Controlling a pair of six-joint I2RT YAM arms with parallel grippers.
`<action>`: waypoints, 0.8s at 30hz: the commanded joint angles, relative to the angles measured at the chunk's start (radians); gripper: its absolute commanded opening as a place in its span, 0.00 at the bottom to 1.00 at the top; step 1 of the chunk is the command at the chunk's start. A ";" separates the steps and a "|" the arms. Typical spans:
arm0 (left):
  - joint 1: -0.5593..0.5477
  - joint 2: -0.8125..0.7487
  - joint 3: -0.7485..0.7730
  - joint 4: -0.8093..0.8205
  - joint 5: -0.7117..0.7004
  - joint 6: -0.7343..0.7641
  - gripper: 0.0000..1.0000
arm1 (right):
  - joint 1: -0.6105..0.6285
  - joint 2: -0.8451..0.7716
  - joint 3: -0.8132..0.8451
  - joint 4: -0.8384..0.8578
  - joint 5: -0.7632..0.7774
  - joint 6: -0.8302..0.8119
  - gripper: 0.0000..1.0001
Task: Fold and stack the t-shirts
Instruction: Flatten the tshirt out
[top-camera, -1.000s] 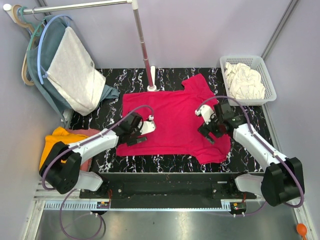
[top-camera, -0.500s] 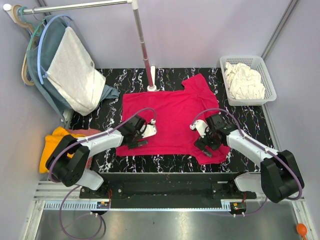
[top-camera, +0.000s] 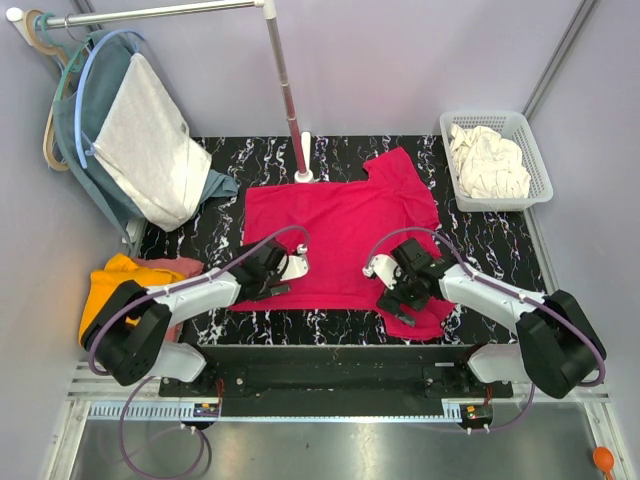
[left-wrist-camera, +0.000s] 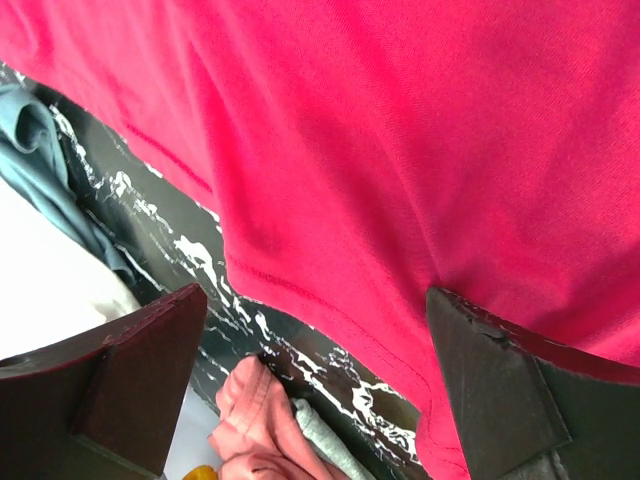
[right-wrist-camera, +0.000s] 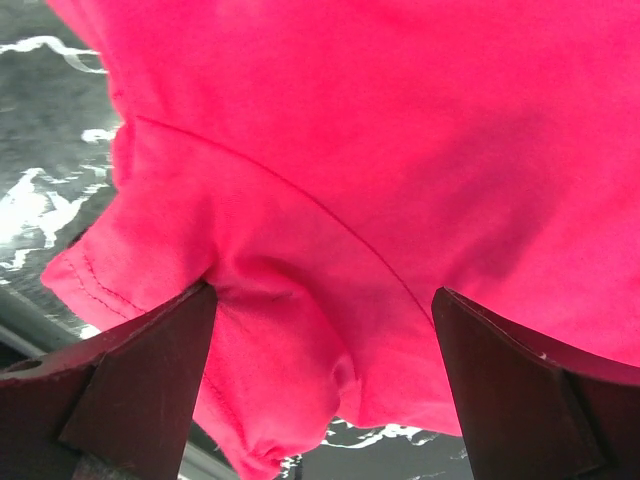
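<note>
A red t-shirt (top-camera: 340, 235) lies spread on the black marbled table (top-camera: 480, 240). My left gripper (top-camera: 268, 283) is open over the shirt's near-left hem corner; the left wrist view shows the hem (left-wrist-camera: 330, 310) running between the spread jaws. My right gripper (top-camera: 393, 297) is open over the shirt's near-right sleeve; the right wrist view shows the bunched sleeve (right-wrist-camera: 300, 340) between the jaws. Neither gripper holds anything.
A white basket (top-camera: 495, 160) with a cream garment stands at the back right. A garment rack pole (top-camera: 290, 100) stands behind the shirt, with grey and blue clothes (top-camera: 145, 140) hanging at left. Orange, pink and grey clothes (top-camera: 125, 275) lie at the table's left edge.
Both grippers have moved toward the near edge of the shirt, the right one also leftward. The near-right sleeve has bunched inward. Both stay open.
</note>
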 joint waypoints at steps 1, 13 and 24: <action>0.002 -0.008 -0.085 -0.077 -0.004 0.006 0.99 | 0.060 0.019 0.030 -0.033 0.002 0.024 1.00; 0.000 -0.108 -0.142 -0.120 -0.014 0.006 0.99 | 0.180 0.010 0.078 -0.073 -0.018 0.067 1.00; 0.000 -0.181 -0.050 -0.182 -0.016 -0.017 0.99 | 0.195 -0.111 0.182 -0.113 0.057 0.101 1.00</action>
